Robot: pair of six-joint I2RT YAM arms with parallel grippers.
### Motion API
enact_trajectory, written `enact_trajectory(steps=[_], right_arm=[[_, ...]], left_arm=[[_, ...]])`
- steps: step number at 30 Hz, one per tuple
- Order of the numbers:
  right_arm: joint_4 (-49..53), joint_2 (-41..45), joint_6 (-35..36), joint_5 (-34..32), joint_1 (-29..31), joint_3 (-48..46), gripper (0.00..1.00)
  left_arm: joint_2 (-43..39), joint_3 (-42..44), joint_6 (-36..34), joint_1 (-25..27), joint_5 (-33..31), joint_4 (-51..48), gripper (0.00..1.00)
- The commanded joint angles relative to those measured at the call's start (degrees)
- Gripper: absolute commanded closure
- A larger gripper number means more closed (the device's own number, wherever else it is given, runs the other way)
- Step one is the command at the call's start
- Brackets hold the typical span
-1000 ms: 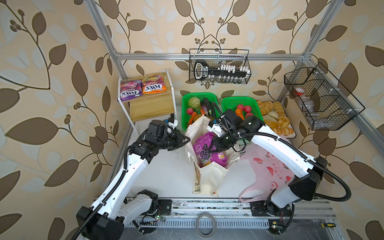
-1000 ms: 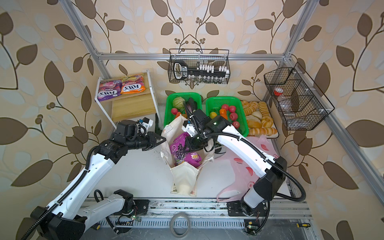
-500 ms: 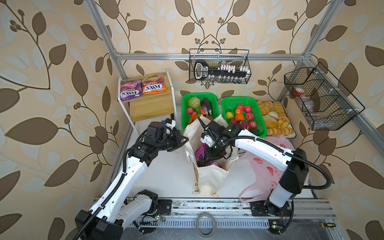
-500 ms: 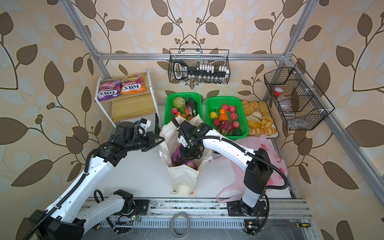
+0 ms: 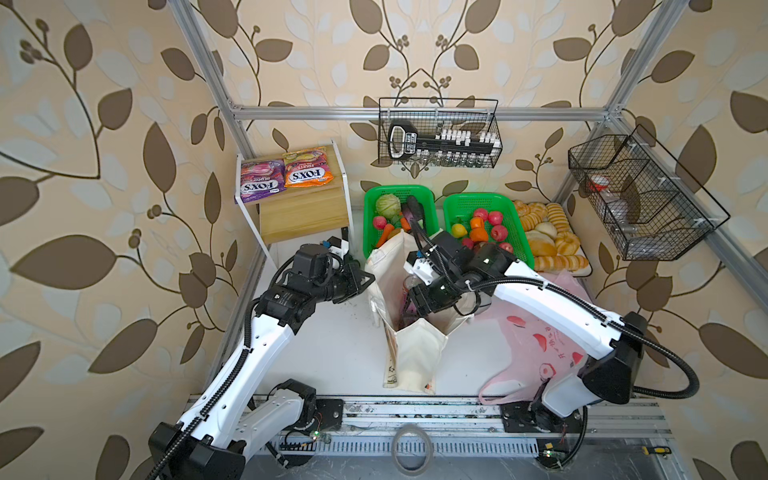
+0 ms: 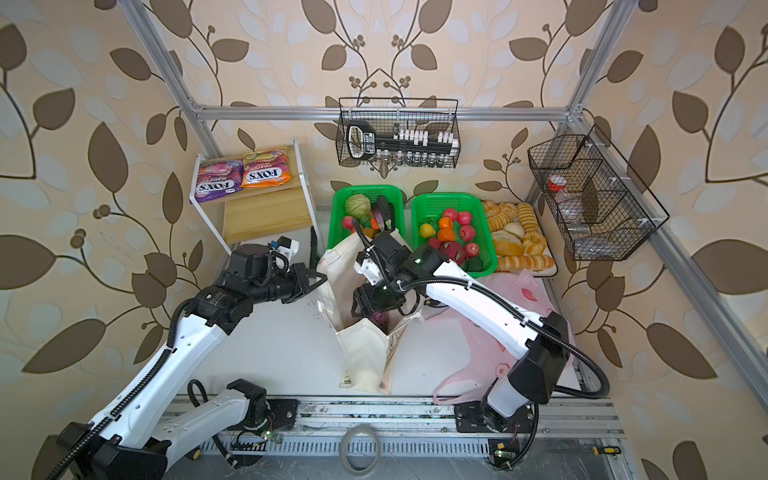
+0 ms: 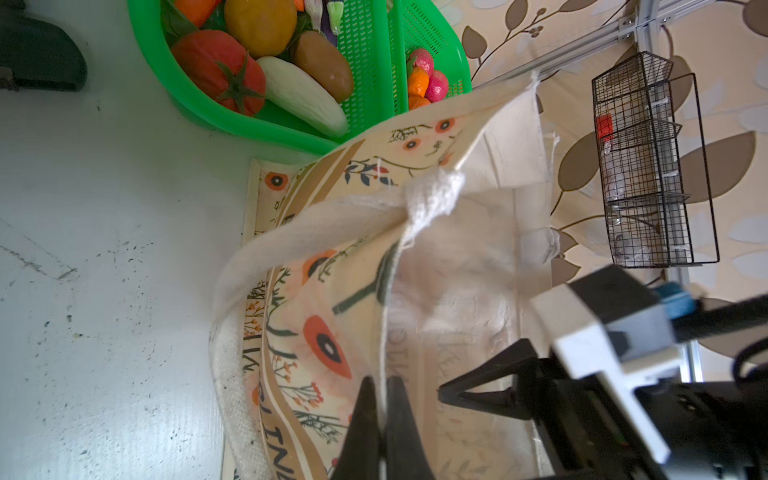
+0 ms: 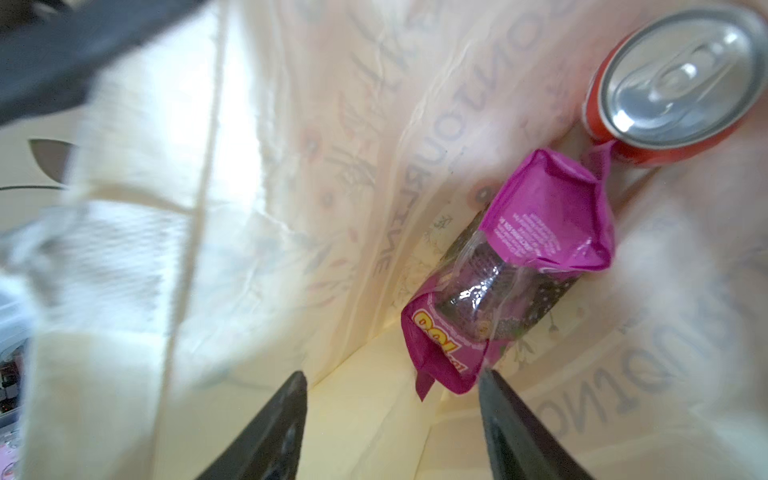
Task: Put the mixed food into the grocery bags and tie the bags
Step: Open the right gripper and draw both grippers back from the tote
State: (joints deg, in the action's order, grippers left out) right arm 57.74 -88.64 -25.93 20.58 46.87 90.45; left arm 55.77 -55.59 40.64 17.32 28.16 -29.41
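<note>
The cream canvas tote [image 5: 415,349] stands open mid-table. My left gripper [image 7: 382,386] is shut on its rim and holds the mouth open, as both top views show [image 6: 320,277]. My right gripper [image 8: 390,382] is down inside the tote and open, with nothing between its fingers. The purple "100" packet [image 8: 511,270] lies loose just beyond them, beside the red soda can [image 8: 677,83]. The pink bag [image 5: 536,345] lies flat under the right arm. The orange FOX'S packet [image 5: 307,174] is on the shelf. Cabbage [image 5: 387,204], tomato [image 7: 220,70] and a potato [image 7: 324,66] sit in a green basket.
Two green baskets [image 5: 486,201] stand behind the tote, with a bread tray [image 5: 548,237] to their right. A wooden shelf [image 5: 303,216] with a purple FOX'S packet [image 5: 259,185] is at the back left. Wire racks [image 5: 438,137] hang on the walls.
My right gripper went down into the tote with the purple packet and opened, and the packet now lies loose inside. The left gripper kept its hold on the rim.
</note>
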Motion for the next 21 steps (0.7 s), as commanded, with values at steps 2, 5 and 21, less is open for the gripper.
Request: enact_trajectory(steps=[2, 5, 21], right_arm=[[-6.50, 7.45, 3.15, -2.34, -1.80, 1.49, 0.33], [-16.58, 14.56, 4.25, -4.60, -2.85, -3.33, 0.33], [-47.79, 33.55, 1.51, -11.82, -14.33, -27.08, 0.40]], left_arm=[[-1.09, -2.45, -1.71, 0.26, -1.53, 1.84, 1.00], [-1.51, -3.26, -2.49, 0.26, -2.09, 1.83, 0.96], [0.48, -23.54, -18.48, -0.80, -22.62, -13.42, 0.20]])
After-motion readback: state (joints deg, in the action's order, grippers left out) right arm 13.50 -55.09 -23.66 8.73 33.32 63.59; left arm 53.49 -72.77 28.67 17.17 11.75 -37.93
